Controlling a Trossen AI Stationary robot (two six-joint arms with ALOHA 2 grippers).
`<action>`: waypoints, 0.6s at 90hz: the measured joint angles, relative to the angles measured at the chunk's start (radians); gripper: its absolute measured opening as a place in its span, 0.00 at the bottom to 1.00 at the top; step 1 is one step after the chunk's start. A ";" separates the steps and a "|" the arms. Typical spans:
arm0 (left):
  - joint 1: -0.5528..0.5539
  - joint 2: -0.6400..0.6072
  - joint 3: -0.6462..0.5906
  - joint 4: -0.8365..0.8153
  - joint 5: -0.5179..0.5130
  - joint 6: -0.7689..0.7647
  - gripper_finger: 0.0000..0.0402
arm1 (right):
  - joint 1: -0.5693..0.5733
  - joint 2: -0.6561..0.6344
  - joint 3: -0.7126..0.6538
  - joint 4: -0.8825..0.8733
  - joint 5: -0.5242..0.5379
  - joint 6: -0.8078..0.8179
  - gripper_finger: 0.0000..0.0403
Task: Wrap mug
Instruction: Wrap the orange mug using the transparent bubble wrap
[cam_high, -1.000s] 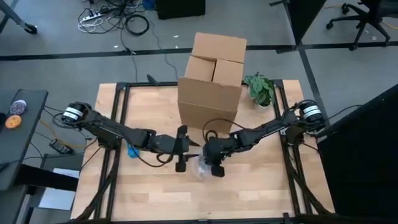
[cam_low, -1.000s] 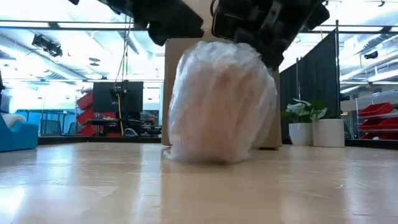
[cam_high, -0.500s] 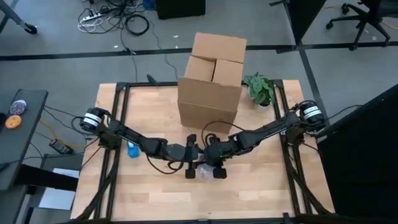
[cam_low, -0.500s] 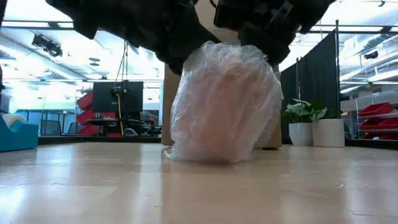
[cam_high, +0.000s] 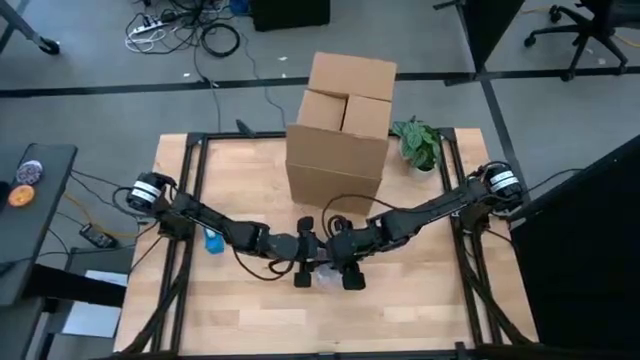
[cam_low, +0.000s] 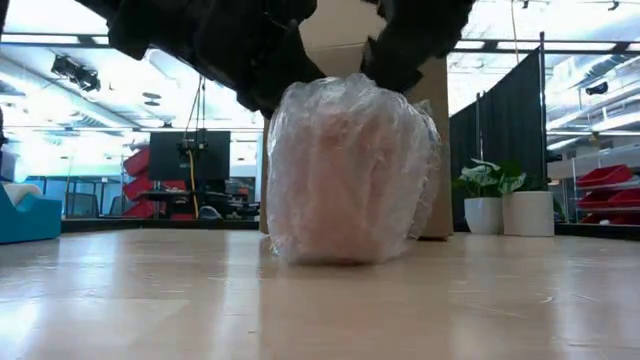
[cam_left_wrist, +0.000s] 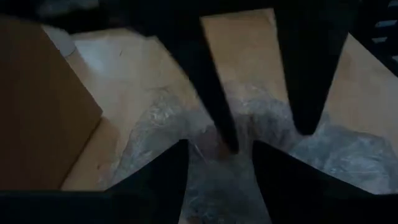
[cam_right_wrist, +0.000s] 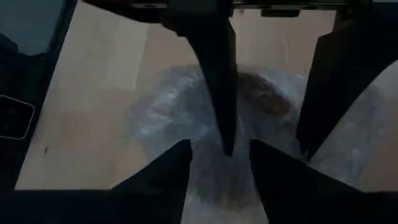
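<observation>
The mug (cam_low: 345, 175), all covered in crinkly clear plastic wrap (cam_low: 400, 130), sits on the wooden table (cam_high: 240, 310) close to the front. The left gripper (cam_high: 303, 252) and right gripper (cam_high: 350, 258) hang right over it from each side, fingers spread apart. Behind them stands a big cardboard box (cam_high: 340, 125), with a small potted plant (cam_high: 418, 143) beside it.

The wooden table (cam_high: 230, 310) carries a cardboard box (cam_high: 338, 130). In front of the box stands the wrapped mug (cam_low: 345, 170), and a potted plant (cam_high: 418, 143) is beside the box.
</observation>
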 joint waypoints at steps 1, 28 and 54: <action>0.000 0.000 0.000 0.000 0.000 0.001 0.40 | 0.001 0.000 0.006 -0.009 0.003 -0.001 0.36; -0.002 -0.005 -0.002 -0.008 0.019 0.045 0.40 | 0.048 -0.001 0.195 -0.361 0.326 -0.043 0.36; -0.021 -0.039 -0.005 -0.054 0.019 0.111 0.40 | 0.006 0.055 0.125 -0.200 0.197 -0.129 0.33</action>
